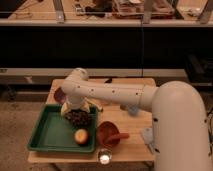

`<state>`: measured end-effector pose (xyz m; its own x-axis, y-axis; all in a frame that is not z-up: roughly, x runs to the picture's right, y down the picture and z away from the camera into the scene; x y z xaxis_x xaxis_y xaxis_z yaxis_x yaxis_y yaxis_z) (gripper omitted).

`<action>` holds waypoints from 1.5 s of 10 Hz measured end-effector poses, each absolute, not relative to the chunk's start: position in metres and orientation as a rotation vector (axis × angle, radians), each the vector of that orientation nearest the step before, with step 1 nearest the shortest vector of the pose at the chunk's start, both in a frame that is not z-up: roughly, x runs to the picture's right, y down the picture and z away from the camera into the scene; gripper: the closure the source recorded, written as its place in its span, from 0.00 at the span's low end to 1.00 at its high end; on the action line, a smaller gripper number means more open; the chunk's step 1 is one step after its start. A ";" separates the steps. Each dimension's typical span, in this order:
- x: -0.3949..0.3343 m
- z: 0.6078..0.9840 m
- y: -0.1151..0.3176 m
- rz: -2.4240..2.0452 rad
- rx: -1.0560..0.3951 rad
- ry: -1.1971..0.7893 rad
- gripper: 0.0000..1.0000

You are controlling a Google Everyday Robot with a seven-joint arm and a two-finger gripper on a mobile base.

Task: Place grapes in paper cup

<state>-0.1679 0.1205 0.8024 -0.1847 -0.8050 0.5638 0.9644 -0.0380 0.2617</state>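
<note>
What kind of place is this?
Probably an indoor robot test area: a small wooden table holds a green tray with grapes and an apple, a long counter runs behind, and the gripper hangs just above the grapes.

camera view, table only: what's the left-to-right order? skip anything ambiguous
Purple bowl → grapes, with the gripper right over them → red bowl → grey cloth. Apple and glass left out: they line up with the grapes and the red bowl.
</note>
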 end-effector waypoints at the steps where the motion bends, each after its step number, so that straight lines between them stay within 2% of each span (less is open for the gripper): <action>1: -0.170 0.806 0.126 -1.630 -0.304 -0.699 0.20; 7: -0.170 0.841 0.154 -1.665 -0.335 -0.650 0.20; 15: -0.167 0.860 0.146 -1.674 -0.292 -0.606 0.20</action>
